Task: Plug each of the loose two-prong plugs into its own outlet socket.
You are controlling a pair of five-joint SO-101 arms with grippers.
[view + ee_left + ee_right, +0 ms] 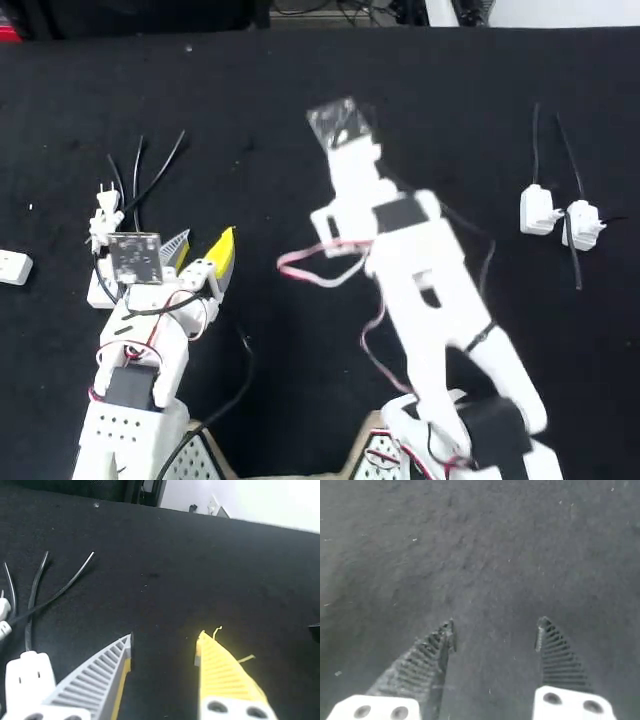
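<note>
Matt, faintly fuzzy black table cloth [480,80], smooth white plastic outlet socket [27,677], ribbed matt plastic left claw [165,639]

The edge cuts off a white block [12,266], possibly an outlet socket.

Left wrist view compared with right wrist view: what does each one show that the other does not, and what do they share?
Left wrist view: a white outlet socket, black cables and the grey-and-yellow left pincer. Right wrist view: the dark right pincer. Shared: the black table and an open, empty pincer above it.
</note>
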